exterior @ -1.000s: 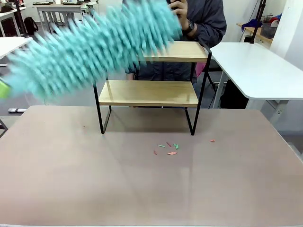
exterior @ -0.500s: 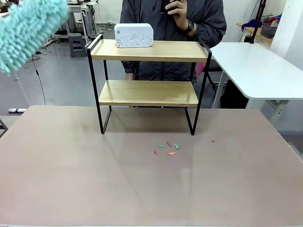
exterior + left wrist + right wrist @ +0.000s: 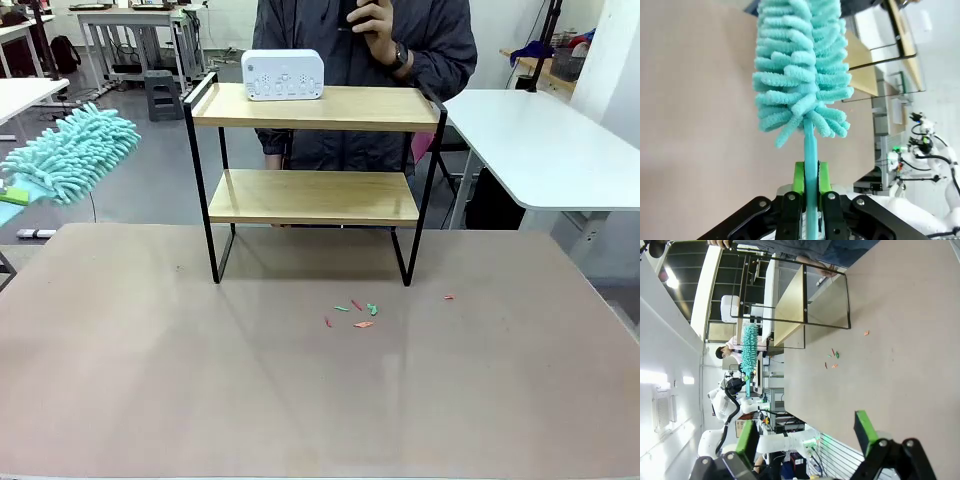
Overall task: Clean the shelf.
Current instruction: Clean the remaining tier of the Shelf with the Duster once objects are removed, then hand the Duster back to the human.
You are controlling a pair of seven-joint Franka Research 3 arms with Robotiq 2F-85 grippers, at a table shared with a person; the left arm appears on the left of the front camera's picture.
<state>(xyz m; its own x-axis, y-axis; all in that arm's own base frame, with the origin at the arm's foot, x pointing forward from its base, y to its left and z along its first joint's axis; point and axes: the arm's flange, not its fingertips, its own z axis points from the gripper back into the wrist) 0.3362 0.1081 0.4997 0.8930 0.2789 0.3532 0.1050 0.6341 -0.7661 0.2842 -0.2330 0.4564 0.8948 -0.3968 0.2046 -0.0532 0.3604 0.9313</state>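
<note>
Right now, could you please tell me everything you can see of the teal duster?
The duster has a fluffy head of teal, chenille-like strands on a slim teal handle that looks like plastic. The left gripper is shut on the handle a little below the head, its green pads on either side. In the front view it hangs tilted in the air at the far left, apart from the shelf.

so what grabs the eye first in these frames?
The fluffy turquoise microfibre duster, raised at the front view's left edge, with its handle clamped in the left gripper. Next, the two-tier wooden shelf with a black metal frame at the far middle of the brownish table, with a white boxy device on its top board's left end. Small red and green scraps lie on the table before the shelf.
</note>
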